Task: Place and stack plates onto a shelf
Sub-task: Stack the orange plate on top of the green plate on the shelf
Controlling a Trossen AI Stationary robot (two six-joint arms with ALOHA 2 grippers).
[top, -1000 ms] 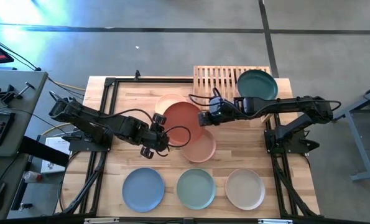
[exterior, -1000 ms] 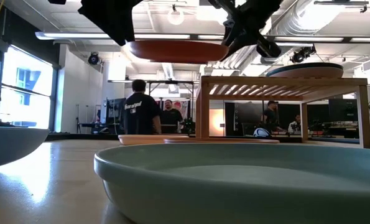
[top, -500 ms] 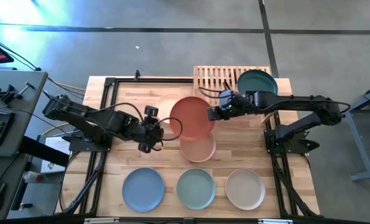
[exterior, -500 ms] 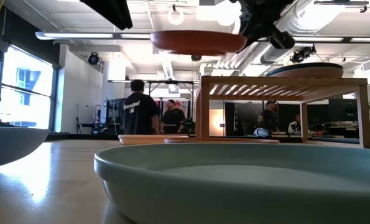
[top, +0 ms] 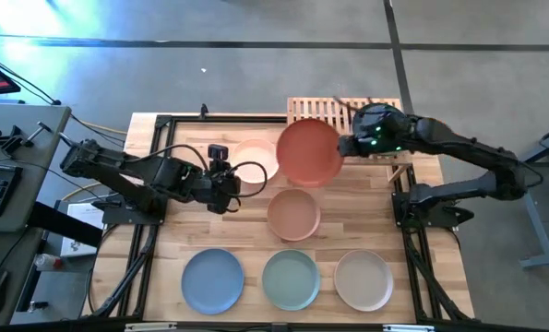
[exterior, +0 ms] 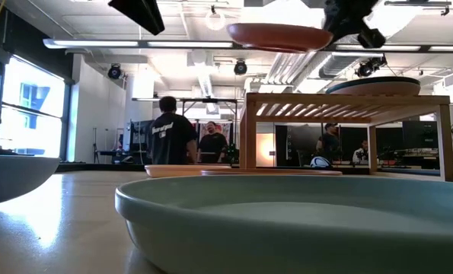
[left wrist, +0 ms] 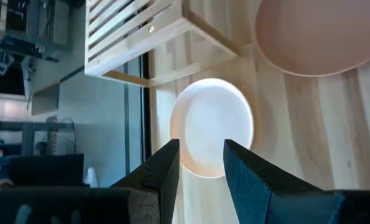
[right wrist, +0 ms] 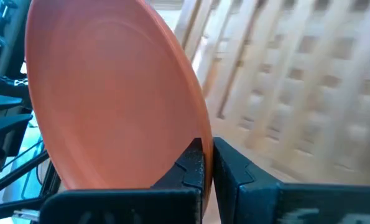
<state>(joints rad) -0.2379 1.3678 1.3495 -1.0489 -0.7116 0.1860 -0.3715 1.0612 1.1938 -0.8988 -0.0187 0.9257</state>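
Note:
My right gripper (top: 345, 148) is shut on a rust red plate (top: 309, 152), held in the air at the shelf's front left corner and well above its top (exterior: 348, 99). A dark teal plate (exterior: 374, 85) lies on the shelf's right half. My left gripper (top: 226, 177) hangs open above the table beside a pale pink plate (left wrist: 212, 134), which lies flat on the tabletop. A salmon plate (top: 293, 214) lies in the middle of the table. My right gripper pinches the red plate's rim (right wrist: 194, 134) between its two fingers, on the side of the plate toward the shelf. The fingers come from the table's right, slanting down. The plate is lifted clear and nearly level (exterior: 275, 36).
Three plates lie in a row along the near edge: light blue (top: 212, 280), mint (top: 291, 279) and beige (top: 364, 279). The shelf's left half shows bare slats (right wrist: 296, 81). People stand in the room beyond the table (exterior: 169, 137).
My right gripper has carried the red plate up and toward the table's far right, from over the salmon plate to the shelf's front left corner; the plate stays about level. My left gripper has drawn away from the red plate toward the far edge and risen a little.

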